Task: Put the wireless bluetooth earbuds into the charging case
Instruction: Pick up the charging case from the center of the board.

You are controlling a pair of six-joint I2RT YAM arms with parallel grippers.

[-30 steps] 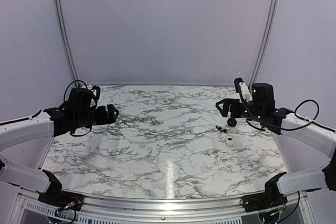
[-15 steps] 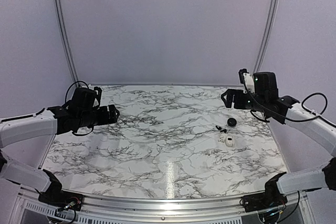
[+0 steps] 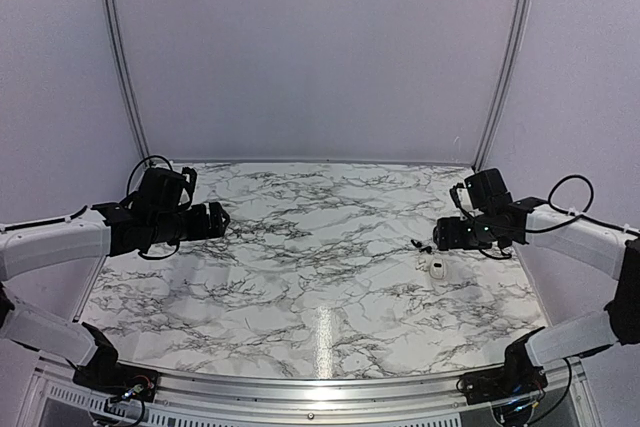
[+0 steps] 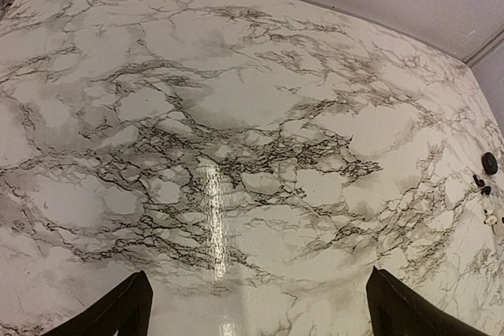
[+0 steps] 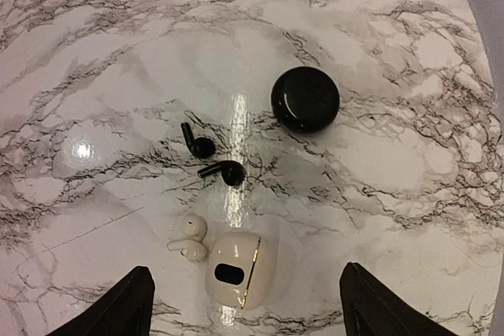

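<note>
The right gripper hangs over the white charging case near the table's right edge, spread wide and empty, likely to grab it. The 2 black earbuds lie just beside the case. The left gripper, spread too, hangs by the left edge.

This looks like a robotics lab test cell, not a home. Plain pale backdrop walls close in a marble-patterned surface, and bent metal rails climb from its far corners. A cabled left arm and right arm rise from an aluminium frame along the near edge.
</note>
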